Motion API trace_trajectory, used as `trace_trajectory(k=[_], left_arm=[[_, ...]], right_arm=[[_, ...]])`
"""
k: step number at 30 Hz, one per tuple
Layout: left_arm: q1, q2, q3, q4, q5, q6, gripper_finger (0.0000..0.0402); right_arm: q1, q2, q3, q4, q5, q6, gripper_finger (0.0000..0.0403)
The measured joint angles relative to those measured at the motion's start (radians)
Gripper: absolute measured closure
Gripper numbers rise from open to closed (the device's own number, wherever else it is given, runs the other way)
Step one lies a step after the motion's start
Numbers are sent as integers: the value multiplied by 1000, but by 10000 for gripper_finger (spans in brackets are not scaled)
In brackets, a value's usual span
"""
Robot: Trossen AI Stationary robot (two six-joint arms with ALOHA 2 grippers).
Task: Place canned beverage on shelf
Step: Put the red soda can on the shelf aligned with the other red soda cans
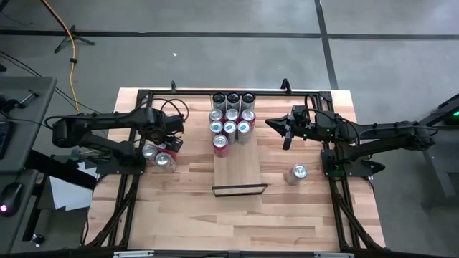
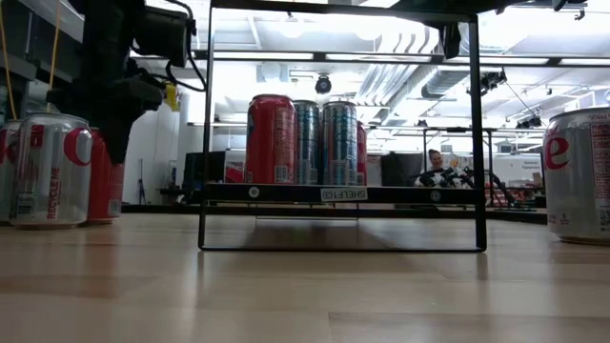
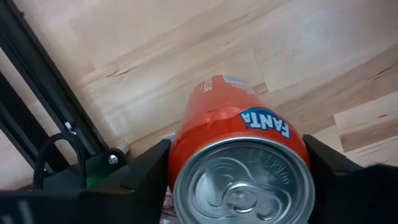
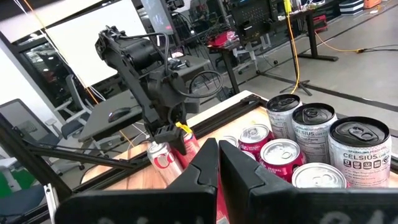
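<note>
An orange Fanta can (image 3: 239, 134) stands upright on the tabletop at the left, and my left gripper (image 1: 161, 139) points down over it, shut on it. In the low view this can (image 2: 107, 181) shows behind a silver Diet Coke can (image 2: 48, 170). The shelf (image 1: 239, 170), a pale board with a black lip (image 1: 239, 190) at its near end, lies at the table's middle. Several cans (image 1: 231, 120) stand on its far end. My right gripper (image 1: 287, 133) hangs shut and level, right of those cans, holding nothing. My left gripper pinches the Fanta can's upper side wall (image 3: 181, 155) between its two fingers (image 3: 148, 171), just below the rim. The fingers come from above, pointing down. The can stands upright with its bottom on the tabletop.
Two silver-topped cans (image 1: 149, 150) (image 1: 164, 161) stand close beside the left gripper. Another can (image 1: 298, 173) stands on the table right of the shelf. The near half of the shelf is bare board. A black frame (image 1: 129, 201) runs along the table's sides.
</note>
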Motion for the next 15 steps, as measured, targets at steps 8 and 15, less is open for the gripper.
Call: trace_trajectory(k=[8,15], left_arm=[[23,-9,113,-10,-21,91,192],[13,-10,352,-53,-33,215,192]], right_arm=[[0,0,0,0,0,0,402],[0,0,0,0,0,37,402]])
